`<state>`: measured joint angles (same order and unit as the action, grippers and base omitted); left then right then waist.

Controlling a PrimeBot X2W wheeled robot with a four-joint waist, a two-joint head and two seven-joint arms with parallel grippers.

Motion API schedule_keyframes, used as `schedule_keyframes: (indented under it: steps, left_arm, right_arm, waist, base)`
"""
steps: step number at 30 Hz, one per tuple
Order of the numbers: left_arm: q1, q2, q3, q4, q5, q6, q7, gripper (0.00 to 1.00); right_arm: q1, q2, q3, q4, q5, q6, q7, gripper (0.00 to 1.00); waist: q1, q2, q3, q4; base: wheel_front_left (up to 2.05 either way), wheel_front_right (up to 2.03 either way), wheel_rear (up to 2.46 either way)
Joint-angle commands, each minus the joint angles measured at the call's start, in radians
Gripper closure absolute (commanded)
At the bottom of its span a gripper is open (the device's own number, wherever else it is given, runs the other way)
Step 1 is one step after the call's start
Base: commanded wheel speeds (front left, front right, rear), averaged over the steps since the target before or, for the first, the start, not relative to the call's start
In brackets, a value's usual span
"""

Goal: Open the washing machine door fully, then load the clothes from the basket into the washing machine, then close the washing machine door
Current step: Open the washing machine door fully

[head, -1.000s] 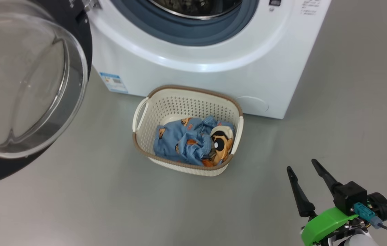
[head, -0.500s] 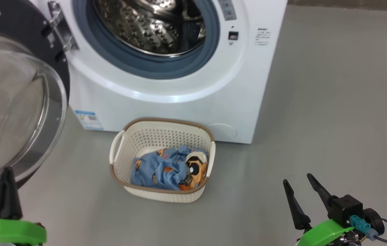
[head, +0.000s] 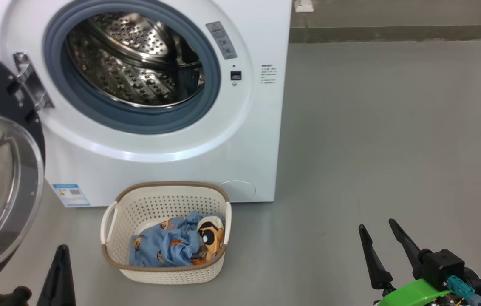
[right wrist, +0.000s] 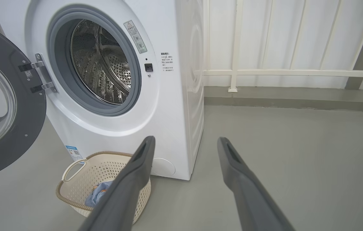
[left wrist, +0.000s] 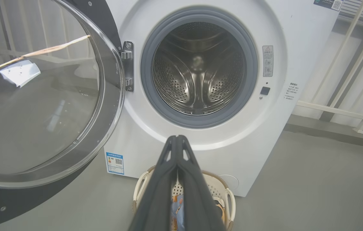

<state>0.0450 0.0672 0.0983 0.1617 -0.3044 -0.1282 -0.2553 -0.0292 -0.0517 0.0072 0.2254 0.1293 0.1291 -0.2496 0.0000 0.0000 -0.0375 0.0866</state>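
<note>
Grey floor under washing machine; blue sticker seemingly illegible; left claw pressed together; right claw spread.

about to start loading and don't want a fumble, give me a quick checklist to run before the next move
1. washing machine door swung clear of the opening: ok
2. drum empty, nothing blocking it: ok
3. clothes lying in the basket: ok
4. right pincer open and empty: ok
5. left pincer open for a grab: not ok, it is shut
6. basket within arm's reach: cannot tell
</note>
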Motion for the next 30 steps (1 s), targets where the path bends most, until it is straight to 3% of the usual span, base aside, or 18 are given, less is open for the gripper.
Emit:
schedule_keyframes:
  steps: [1, 4, 5, 6, 7, 8, 30]
  left_arm:
    - [-0.018, 0.012, 0.027, -0.031, -0.001, -0.002, -0.006, 1.0]
    - [-0.01, 0.001, 0.008, -0.032, -0.015, -0.002, -0.006, 1.0]
    - [-0.008, -0.001, -0.007, -0.031, -0.026, -0.002, -0.006, 0.87]
    - [-0.007, -0.003, -0.018, -0.031, -0.036, -0.002, -0.006, 0.56]
    - [-0.006, -0.003, -0.025, -0.032, -0.044, -0.002, -0.006, 0.12]
    - [-0.003, -0.004, -0.027, -0.03, -0.05, -0.002, -0.006, 0.0]
    - [0.006, 0.001, -0.057, -0.037, -0.057, -0.002, -0.006, 0.0]
  right_arm:
    - [-0.006, 0.001, 0.022, -0.032, 0.006, 0.002, -0.012, 0.0]
    - [0.0, 0.001, 0.017, -0.046, 0.014, 0.002, -0.012, 0.0]
    - [0.001, 0.001, 0.014, -0.051, 0.016, 0.002, -0.012, 0.0]
    - [0.001, 0.001, 0.012, -0.055, 0.017, 0.002, -0.012, 0.0]
    - [0.001, 0.001, 0.011, -0.058, 0.018, 0.002, -0.012, 0.0]
    - [-0.001, 0.001, 0.011, -0.061, 0.018, 0.002, -0.012, 0.0]
    - [0.001, 0.001, 0.01, -0.072, 0.012, 0.002, -0.012, 0.0]
  waist:
    - [0.0, 0.0, -0.016, -0.023]
    - [0.0, 0.0, -0.016, -0.035]
    - [0.0, 0.0, -0.015, -0.039]
    - [0.0, 0.0, -0.014, -0.042]
    - [0.0, 0.0, -0.013, -0.045]
    - [0.0, 0.0, -0.012, -0.048]
    - [0.0, 0.0, -0.012, -0.046]
  base:
    - [0.0, 0.0, 0.0]
    - [0.0, 0.0, 0.0]
    - [0.0, 0.0, 0.0]
    - [0.0, 0.0, 0.0]
    - [0.0, 0.0, 0.0]
    - [0.0, 0.0, 0.0]
    - [0.0, 0.0, 0.0]
